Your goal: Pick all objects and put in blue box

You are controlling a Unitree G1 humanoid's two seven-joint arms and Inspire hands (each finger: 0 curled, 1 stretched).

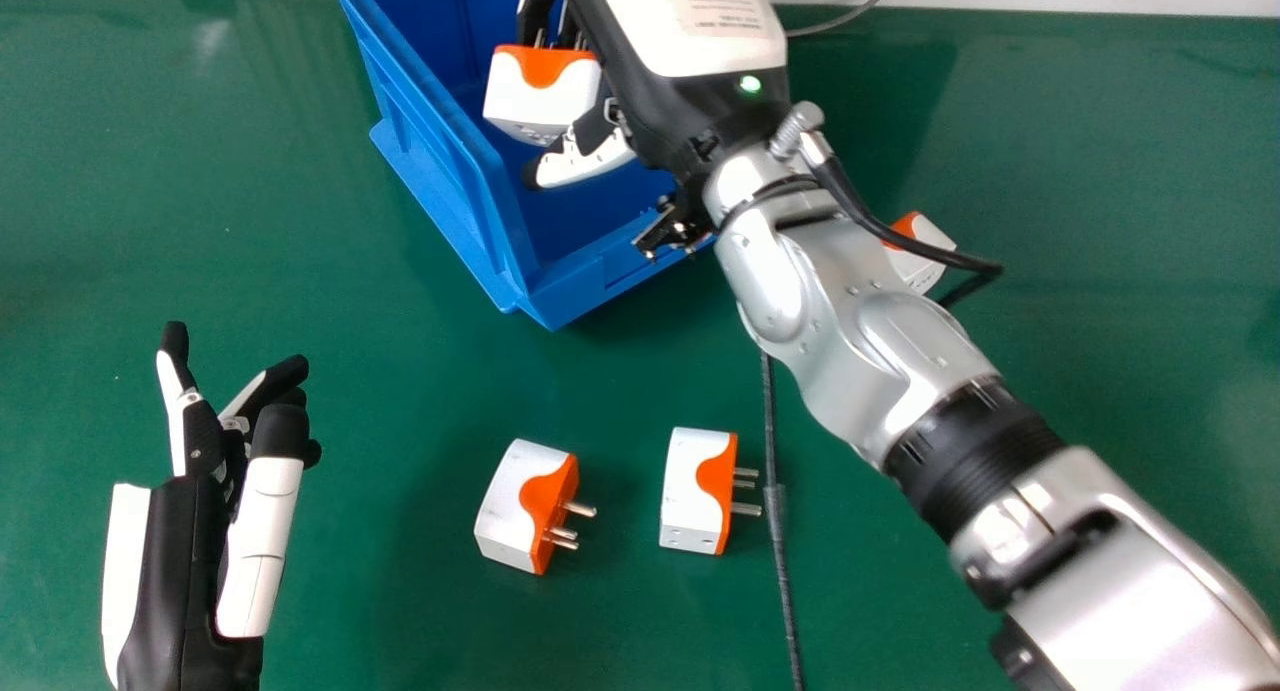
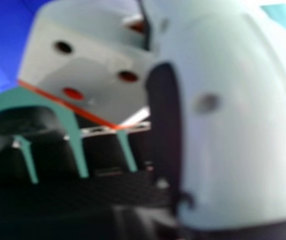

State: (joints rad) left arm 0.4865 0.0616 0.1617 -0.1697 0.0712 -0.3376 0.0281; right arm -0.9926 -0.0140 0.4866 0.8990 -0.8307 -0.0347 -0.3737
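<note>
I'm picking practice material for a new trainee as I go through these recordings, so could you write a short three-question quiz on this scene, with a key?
1. Multiple choice: what does the right hand hold at the blue box?
A) a cable
B) a plug adapter
C) nothing

2. True or false: the left hand is apart from every plug adapter in view.

3. Count: how many plug adapters can be seen on the green table, outside the box?

Key: 1. B; 2. True; 3. Three, namely the left one, the middle one and the far one, partly hidden by the right arm.
</note>
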